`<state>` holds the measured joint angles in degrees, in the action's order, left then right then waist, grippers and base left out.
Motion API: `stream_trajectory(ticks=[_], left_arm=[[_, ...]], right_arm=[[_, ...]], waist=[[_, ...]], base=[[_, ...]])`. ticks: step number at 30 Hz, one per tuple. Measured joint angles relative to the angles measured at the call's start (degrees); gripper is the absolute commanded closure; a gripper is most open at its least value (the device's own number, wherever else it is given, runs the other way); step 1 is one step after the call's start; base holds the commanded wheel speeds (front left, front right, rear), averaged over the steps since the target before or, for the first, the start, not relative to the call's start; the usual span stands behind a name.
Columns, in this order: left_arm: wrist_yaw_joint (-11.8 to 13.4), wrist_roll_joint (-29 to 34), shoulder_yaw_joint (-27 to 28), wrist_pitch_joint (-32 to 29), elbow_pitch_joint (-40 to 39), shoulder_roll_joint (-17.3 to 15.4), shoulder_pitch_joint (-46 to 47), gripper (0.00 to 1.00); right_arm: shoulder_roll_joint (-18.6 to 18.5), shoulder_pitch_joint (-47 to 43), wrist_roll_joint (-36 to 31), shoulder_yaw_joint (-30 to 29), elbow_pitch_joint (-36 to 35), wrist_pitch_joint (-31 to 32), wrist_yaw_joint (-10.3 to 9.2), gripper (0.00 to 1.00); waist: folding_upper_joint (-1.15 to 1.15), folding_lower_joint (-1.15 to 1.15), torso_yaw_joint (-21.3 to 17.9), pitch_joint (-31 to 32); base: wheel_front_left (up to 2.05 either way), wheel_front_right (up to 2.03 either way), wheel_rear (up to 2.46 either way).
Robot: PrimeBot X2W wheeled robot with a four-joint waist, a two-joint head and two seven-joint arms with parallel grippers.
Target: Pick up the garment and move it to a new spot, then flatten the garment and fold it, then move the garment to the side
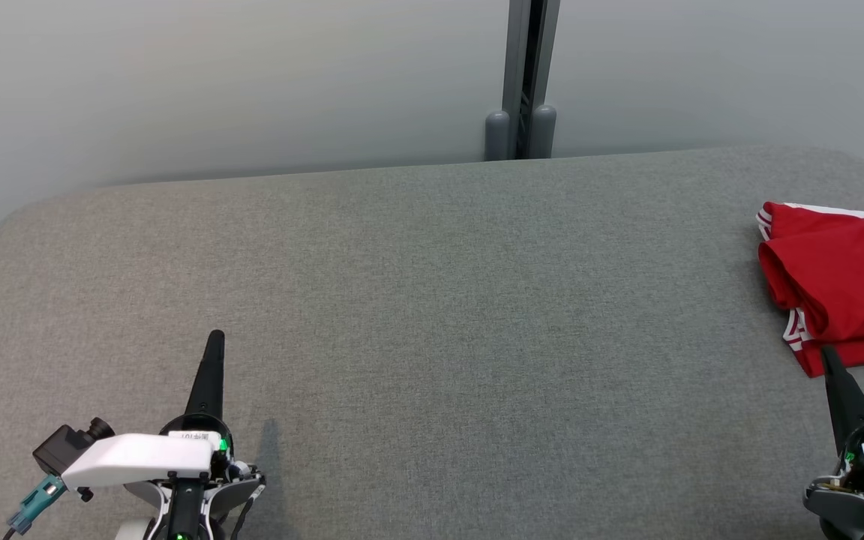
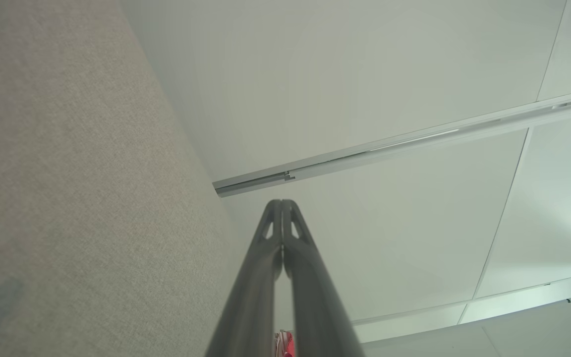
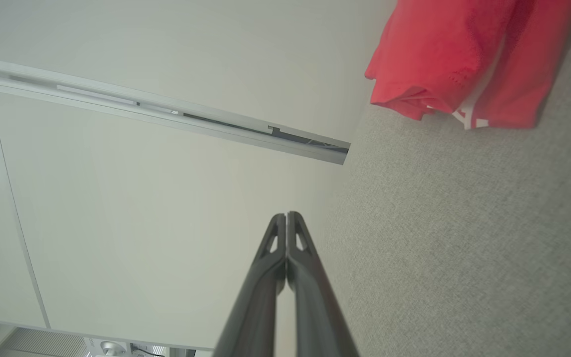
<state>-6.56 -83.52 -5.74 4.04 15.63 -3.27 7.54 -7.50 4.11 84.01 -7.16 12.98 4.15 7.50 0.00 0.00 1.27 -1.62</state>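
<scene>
At the bottom edge of the head view, lower left, the left gripper (image 1: 215,339) points up the frame with its two dark fingers pressed together; its own wrist view shows the tips meeting with nothing between them. At the lower right the right gripper (image 1: 827,357) is likewise pressed together and empty, its tip just short of the garment's near hem.

The garment (image 1: 844,277), red with white trim, lies in a loose, doubled-over heap at the right edge of the frame on the grey cushion (image 1: 417,300), partly cut off by the frame. In the right wrist view it sits at the upper right.

It may be waiting for pickup or already set aside; I cannot tell which. If the pickup is in hand, the right gripper is the better placed. It should spread its fingers first, come down over a thick fold rather than a single hem, and pinch several layers so the heap lifts whole.
</scene>
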Motion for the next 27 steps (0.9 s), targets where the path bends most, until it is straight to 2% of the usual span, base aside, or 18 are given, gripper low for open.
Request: stream_trajectory(ticks=[27], left_arm=[[-0.7,-9.99,0.46,-2.01,1.01,-0.04,1.26,1.0]], right_arm=[[-0.6,0.07,12.44,-2.31,0.35,3.58,-0.01,1.0]], waist=[[0.0,0.0,-1.15,1.45]], base=[[0.0,0.0,0.0]])
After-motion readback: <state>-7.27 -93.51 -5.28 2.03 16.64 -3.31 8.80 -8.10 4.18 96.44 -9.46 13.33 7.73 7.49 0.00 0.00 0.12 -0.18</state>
